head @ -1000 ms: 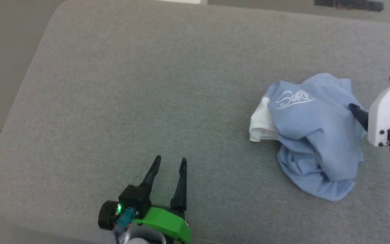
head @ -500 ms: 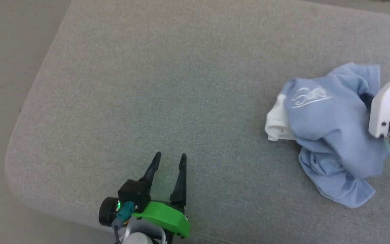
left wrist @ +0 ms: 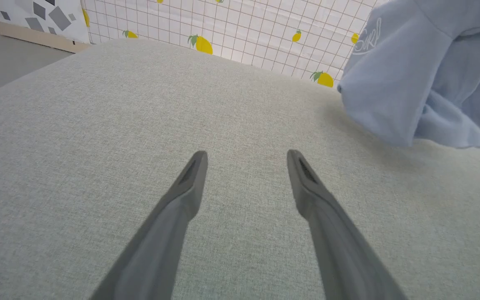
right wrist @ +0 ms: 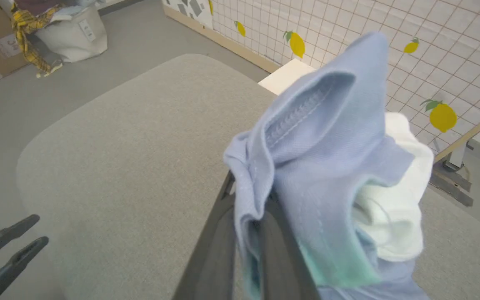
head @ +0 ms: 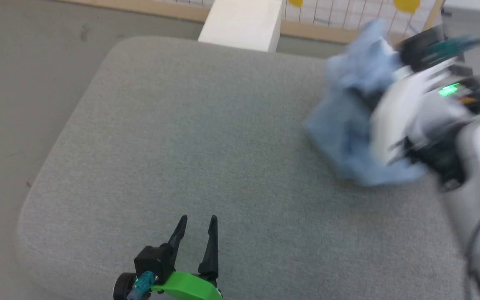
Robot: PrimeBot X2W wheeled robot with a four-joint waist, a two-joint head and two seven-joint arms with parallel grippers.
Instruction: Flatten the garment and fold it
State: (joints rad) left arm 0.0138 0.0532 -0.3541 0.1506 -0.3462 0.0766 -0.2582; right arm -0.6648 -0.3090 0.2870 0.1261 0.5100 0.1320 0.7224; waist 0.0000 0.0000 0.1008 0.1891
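Right wrist view: pinches a hemmed fold of the light blue soft-fabric short-sleeved shirt [right wrist: 319, 137] in the closed right end effector [right wrist: 248, 200], bunched over the grey upholstered desk [right wrist: 140, 137], probably for shaking out. Leaves left end effector [left wrist: 246, 156] wide, empty, ready.

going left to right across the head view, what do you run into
left gripper → white block → garment → right arm

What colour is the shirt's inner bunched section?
White; the section shows best in the right wrist view.
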